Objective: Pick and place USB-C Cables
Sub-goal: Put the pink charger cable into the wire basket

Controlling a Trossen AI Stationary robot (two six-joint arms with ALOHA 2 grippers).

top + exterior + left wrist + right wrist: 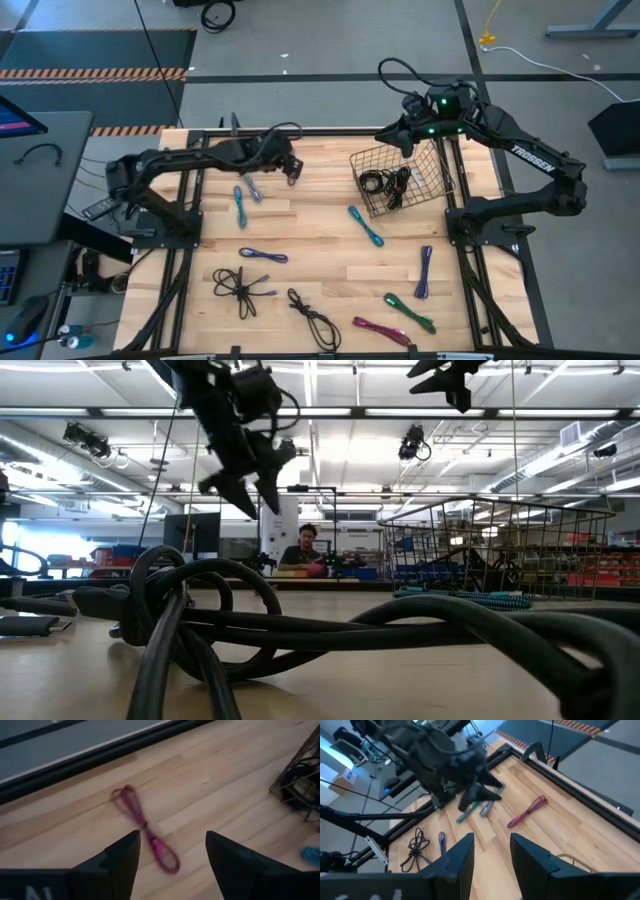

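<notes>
Left gripper [172, 857] part open, empty, hung over magenta cable [145, 828]; long axis slanted across finger gap (left arm nearer).

Right gripper [491, 851] part open, empty, parked over basket [400, 172].

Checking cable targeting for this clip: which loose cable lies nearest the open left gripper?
The magenta cable lying just ahead of the left gripper, between its spread fingers in the wrist view; the teal cable and the others lie farther down the table.

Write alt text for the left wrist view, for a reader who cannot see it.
A magenta cable, folded into a long loop, lies on the wooden table just ahead of the open left gripper, which holds nothing. A wire basket edges into the frame at one side.
</notes>
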